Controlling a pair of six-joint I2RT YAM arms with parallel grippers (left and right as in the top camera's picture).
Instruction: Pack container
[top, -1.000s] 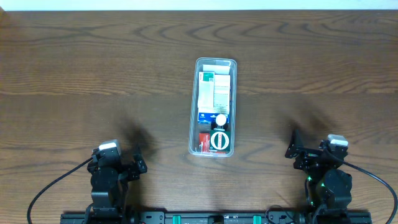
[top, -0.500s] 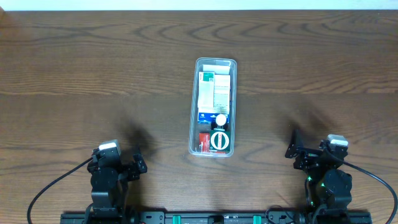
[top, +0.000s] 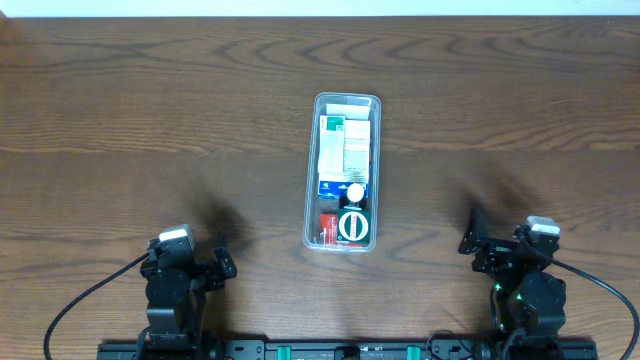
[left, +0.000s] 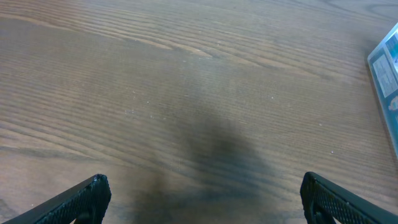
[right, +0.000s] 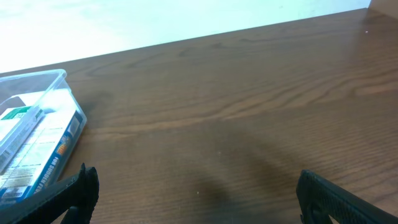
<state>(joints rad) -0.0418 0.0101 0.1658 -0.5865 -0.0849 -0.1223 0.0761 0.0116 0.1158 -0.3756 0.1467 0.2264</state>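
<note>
The clear plastic container (top: 343, 172) stands in the middle of the table, long side running front to back. It holds white and green boxes, a blue box, a red item and a round green-and-white lid. Its edge shows at the right of the left wrist view (left: 387, 74) and at the left of the right wrist view (right: 37, 134). My left gripper (top: 195, 262) is open and empty at the front left, far from the container. My right gripper (top: 490, 243) is open and empty at the front right. Both hover over bare wood (left: 202, 196) (right: 199, 193).
The dark wooden table (top: 150, 120) spreads around the container. A pale wall or edge runs along the back of the table (right: 155, 22).
</note>
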